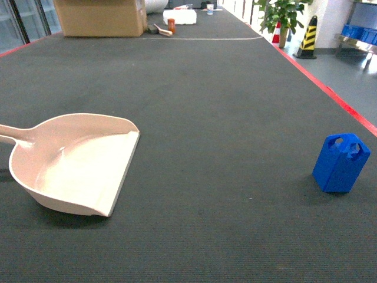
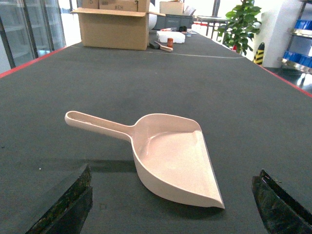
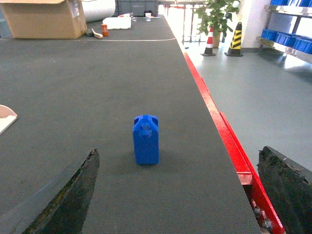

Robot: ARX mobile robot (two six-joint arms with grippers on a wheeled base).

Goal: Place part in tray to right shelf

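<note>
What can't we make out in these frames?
- Tray: handle end cut off by the head view's left edge.
- Tray corner only, at the right wrist view's left edge.
- Right shelf: far, cut by the edge; rollers too small.
- Part: far side hidden.
- Left fingers and right fingers: tips out of frame.

Beige tray (image 1: pixel 76 168) flat on mat, empty; blue part (image 1: pixel 341 163) upright, well apart rightward.

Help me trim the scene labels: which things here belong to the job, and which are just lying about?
Belongs to the job:
blue part, upright on the mat
beige tray, empty
steel shelf with blue crates, far right

Just lying about:
cardboard box
white container
potted plant
striped cone
</note>
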